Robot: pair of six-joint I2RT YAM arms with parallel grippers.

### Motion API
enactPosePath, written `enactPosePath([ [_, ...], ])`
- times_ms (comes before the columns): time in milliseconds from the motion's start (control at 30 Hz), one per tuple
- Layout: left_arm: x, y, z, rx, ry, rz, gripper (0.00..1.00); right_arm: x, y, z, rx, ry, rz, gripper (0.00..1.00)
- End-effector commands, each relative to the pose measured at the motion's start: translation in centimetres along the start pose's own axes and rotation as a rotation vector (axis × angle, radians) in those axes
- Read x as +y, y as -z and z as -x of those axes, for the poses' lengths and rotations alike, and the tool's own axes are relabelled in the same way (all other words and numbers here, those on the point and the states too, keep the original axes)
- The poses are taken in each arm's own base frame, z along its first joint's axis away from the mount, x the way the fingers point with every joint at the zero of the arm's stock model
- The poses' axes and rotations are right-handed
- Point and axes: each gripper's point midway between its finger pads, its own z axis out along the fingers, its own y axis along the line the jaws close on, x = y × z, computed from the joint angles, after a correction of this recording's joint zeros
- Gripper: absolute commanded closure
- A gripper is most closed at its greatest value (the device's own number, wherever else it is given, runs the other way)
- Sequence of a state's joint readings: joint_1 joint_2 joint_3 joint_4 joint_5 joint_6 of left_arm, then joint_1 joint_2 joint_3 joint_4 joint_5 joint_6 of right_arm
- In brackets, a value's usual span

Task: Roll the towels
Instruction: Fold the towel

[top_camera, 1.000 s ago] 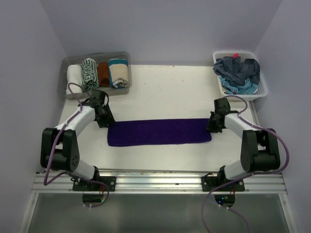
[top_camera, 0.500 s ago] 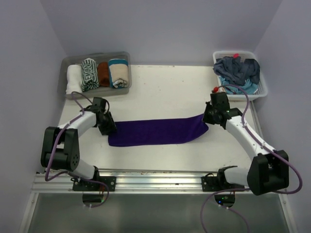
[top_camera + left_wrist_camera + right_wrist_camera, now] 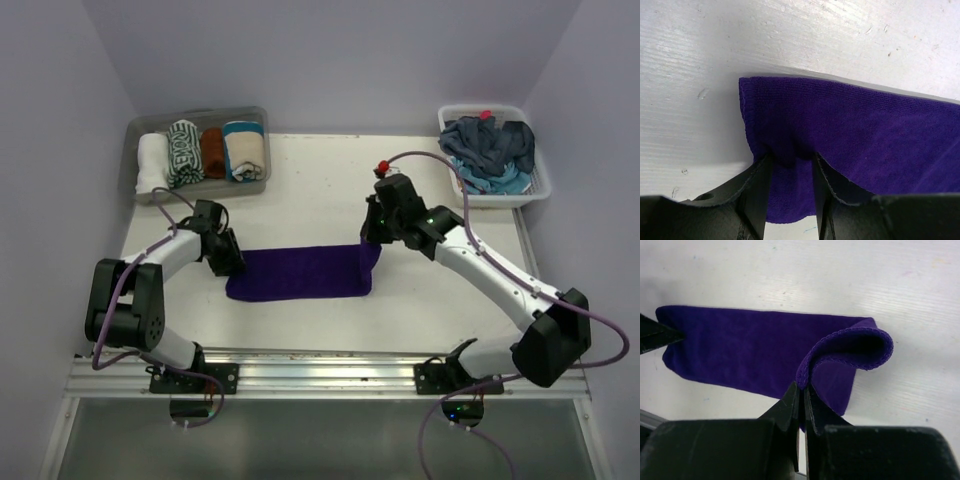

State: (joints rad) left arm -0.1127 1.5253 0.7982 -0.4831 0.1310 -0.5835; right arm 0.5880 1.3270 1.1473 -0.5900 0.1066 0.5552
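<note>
A deep purple towel lies lengthwise across the near middle of the table. My right gripper is shut on its right end, which it holds up and curled back over the rest of the cloth. In the right wrist view the hem sits pinched at the tips of my right gripper. My left gripper sits on the towel's left end. Its fingers stand part-way apart, with the purple cloth lying flat under the tips of the left gripper.
A clear tub at the back left holds several rolled towels. A white lattice basket at the back right holds a heap of loose blue and grey towels. The walls stand close on both sides.
My right gripper has carried the towel's right end far to the left and lifted it, so the flat part is much shorter. The left gripper has barely shifted.
</note>
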Motion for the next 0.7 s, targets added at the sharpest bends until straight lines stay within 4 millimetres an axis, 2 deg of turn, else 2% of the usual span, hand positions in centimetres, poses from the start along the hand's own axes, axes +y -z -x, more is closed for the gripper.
enactPosePath([
  [0, -0.5, -0.2, -0.1, 0.0, -0.011, -0.017, 0.59, 4.3, -0.3, 0.3, -0.006, 0.026, 0.053, 1.0],
  [33, -0.5, -0.2, -0.1, 0.001, -0.015, -0.014, 0.59, 5.2, -1.2, -0.2, 0.013, 0.035, 0.057, 1.0],
  [67, -0.4, -0.3, -0.1, 0.004, -0.018, -0.01, 0.59, 6.7, -1.0, 0.2, 0.002, 0.043, 0.083, 1.0],
  [100, -0.4, -0.3, 0.0, 0.004, -0.019, -0.007, 0.59, 8.5, -1.1, -0.5, 0.015, 0.067, 0.122, 1.0],
  [200, -0.2, -0.4, -0.1, 0.017, -0.022, 0.004, 0.59, 12.3, -2.3, -2.2, 0.055, 0.122, 0.168, 1.0],
  [300, 0.3, 0.4, 0.5, -0.01, -0.013, 0.048, 0.59, 15.5, -3.4, -3.9, 0.088, 0.196, 0.188, 1.0],
  [367, 0.2, 1.9, 1.9, -0.088, -0.018, 0.058, 0.56, 17.1, -4.4, -4.7, 0.112, 0.218, 0.205, 1.0],
  [433, 0.6, 2.8, 2.3, -0.105, -0.024, 0.083, 0.56, 18.5, -4.7, -5.7, 0.132, 0.243, 0.232, 1.0],
  [467, 0.5, 3.1, 2.9, -0.111, -0.022, 0.084, 0.56, 19.3, -4.6, -5.6, 0.129, 0.249, 0.247, 1.0],
  [600, 1.9, 2.8, 2.5, -0.083, 0.0, 0.149, 0.57, 21.3, -5.5, -7.5, 0.165, 0.295, 0.274, 1.0],
  [667, 2.4, 2.8, 2.1, -0.087, 0.03, 0.163, 0.58, 22.4, -5.4, -7.7, 0.164, 0.309, 0.293, 1.0],
])
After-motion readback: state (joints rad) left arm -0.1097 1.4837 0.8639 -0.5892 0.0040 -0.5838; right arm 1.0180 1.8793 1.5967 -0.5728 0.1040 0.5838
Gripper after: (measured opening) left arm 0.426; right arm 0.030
